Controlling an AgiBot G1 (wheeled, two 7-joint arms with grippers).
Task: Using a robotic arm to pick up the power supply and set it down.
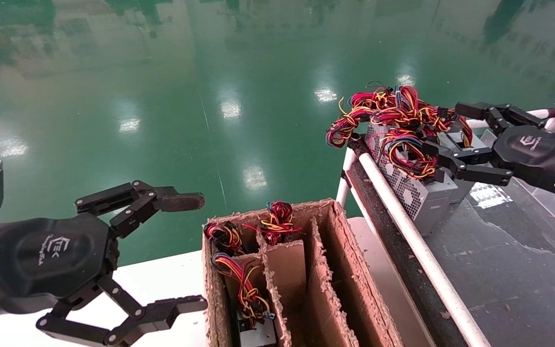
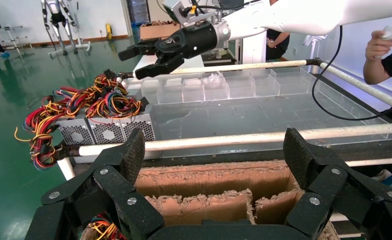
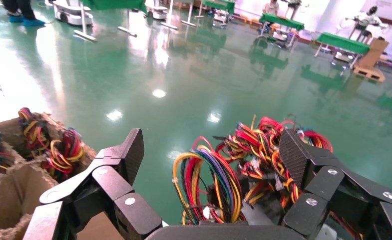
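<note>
Black and spread wide with nothing in it, the left hand (image 1: pixel 181 253) hangs beside the cardboard divider box (image 1: pixel 335 270) at the near left, over the white bench (image 1: pixel 162 282); it looks parked. That box stands just right of it: its left compartments hold units topped with red, yellow and black wire bundles (image 1: pixel 277 222), while the two slots on its right side look empty as far as can be seen. Further right, past the white rail (image 1: pixel 403 226), grey power supplies sit side by side on the dark tray surface (image 1: pixel 504 255) at its far left corner, vent faces toward the rail and wires heaped on top. The right hand (image 1: pixel 455 140) is spread around the wires of the nearest power supply (image 1: pixel 419 195), fingers apart, gripping nothing. I judge that unit already set down, with only the withdrawal left, though a fresh pickup would look much the same.
</note>
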